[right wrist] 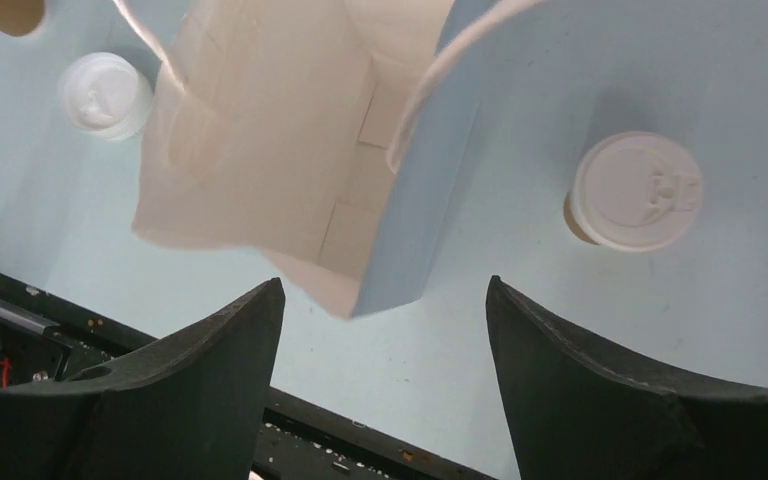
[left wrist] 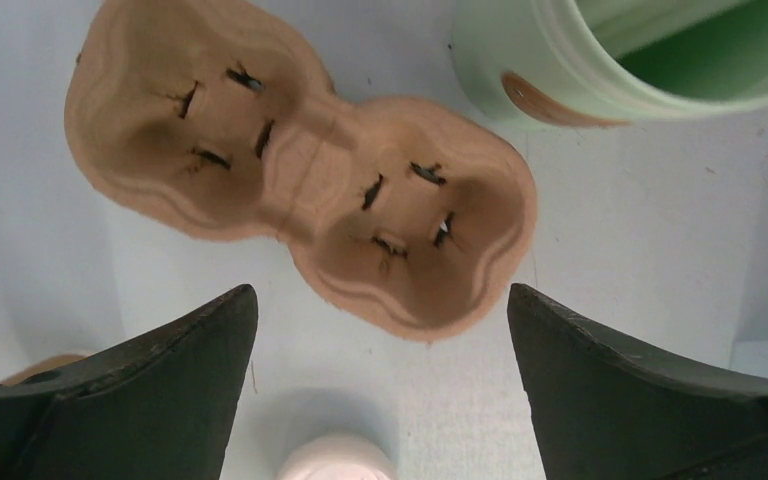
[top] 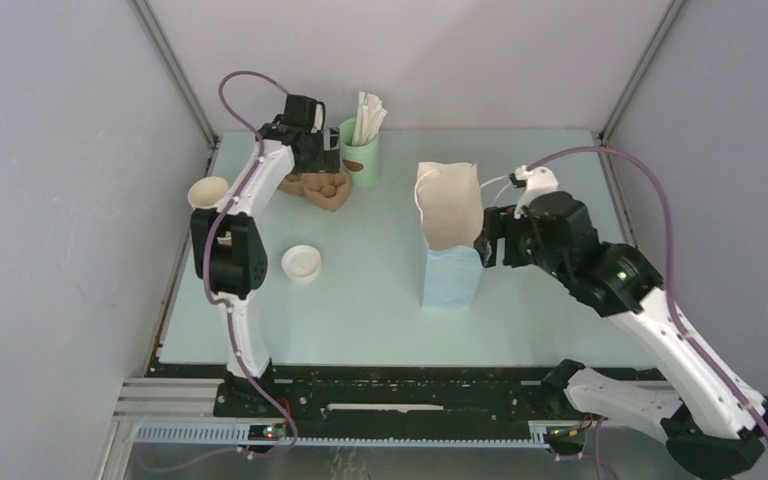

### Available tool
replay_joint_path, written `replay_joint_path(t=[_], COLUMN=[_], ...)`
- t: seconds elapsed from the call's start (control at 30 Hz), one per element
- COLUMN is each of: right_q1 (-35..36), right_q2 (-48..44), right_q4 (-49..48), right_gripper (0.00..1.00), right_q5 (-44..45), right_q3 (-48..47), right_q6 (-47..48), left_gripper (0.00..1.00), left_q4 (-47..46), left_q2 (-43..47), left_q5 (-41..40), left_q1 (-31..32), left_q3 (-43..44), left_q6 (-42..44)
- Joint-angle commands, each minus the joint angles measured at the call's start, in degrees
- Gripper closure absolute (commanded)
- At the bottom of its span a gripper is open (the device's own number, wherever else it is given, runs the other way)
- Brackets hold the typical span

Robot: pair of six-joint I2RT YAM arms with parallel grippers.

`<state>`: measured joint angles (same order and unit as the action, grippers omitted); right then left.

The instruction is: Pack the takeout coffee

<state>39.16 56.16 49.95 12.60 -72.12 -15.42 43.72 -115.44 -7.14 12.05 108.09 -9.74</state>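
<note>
The takeout coffee (right wrist: 635, 190) stands upright on the counter (right wrist: 520, 330), its round white lid facing up and only a sliver of brown cup showing beneath it. It is just to the right of the bag and outside it.

The right gripper (right wrist: 382, 285) hangs over this spot with its jaws spread wide and nothing between them. Beneath the gap lies the near corner of the paper bag (right wrist: 260, 150), pale blue outside and light brown inside, its mouth open with the white handles arching over it. The coffee sits off to the right of the right finger, apart from it. From the overhead view the cup cannot be made out; it is probably hidden under the right arm. A loose white lid (right wrist: 105, 93) lies on the counter left of the bag.

The left gripper (left wrist: 382, 290) is at the far left of the counter, jaws also wide and holding nothing, above a brown pulp cup carrier (left wrist: 300, 190). A mint-green cup (left wrist: 620, 60) stands just beside the carrier.
</note>
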Motion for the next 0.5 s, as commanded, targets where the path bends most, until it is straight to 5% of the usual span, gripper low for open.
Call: replay_joint_path(t=[0.0, 0.2, 0.47], right_q1=[0.23, 0.13, -0.43], right_q2=[-6.43, -11.66, -14.40], right_q4=[1.86, 0.15, -1.54], right_gripper=[0.16, 0.15, 0.15], right_q5=[0.94, 4.09, 5.13], right_q3=[-2.88, -1.85, 1.01], right_q6=[3.82, 6.87, 8.27], left_gripper=[0.01, 0.14, 0.26], left_q4=[0.52, 2.31, 2.34], left_q2=[-4.19, -11.54, -13.53], left_q5=[2.51, 2.37, 1.09], left_q1=[-3.15, -3.77, -4.92], left_q3=[7.03, 14.68, 14.68], left_q6=[2.81, 5.31, 5.34])
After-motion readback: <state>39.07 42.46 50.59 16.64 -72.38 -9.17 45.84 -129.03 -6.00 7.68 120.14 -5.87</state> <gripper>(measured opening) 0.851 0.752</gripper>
